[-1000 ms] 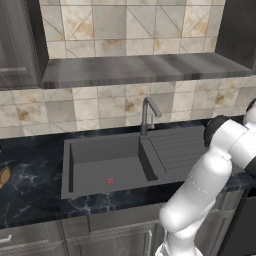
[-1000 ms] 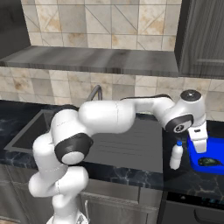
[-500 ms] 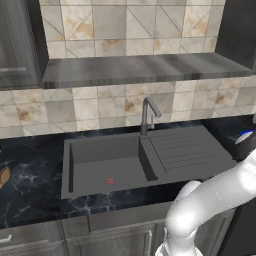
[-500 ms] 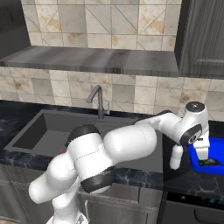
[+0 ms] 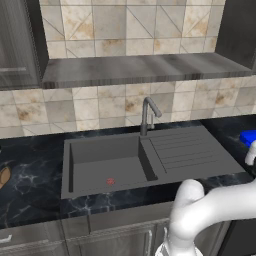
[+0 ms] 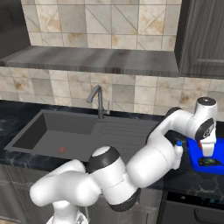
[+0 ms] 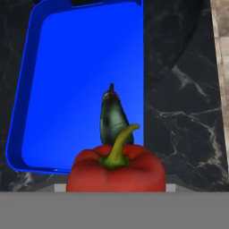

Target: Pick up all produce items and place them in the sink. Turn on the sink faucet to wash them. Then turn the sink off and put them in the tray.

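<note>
red pepper [image 7: 116,172]: we see its lower part cut off | eggplant [image 7: 113,120]: base hidden behind pepper | tray [image 5: 248,137]: cut by top edge | gripper fingertips: hidden

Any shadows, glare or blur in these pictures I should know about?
Hand view: sharp, flat light, no glare on the bright blue shallow tray; the red bell pepper looms large beside the dark green eggplant. Left base view: soft shadow inside the dark grey sink basin. Right base view: slightly soft.
</note>
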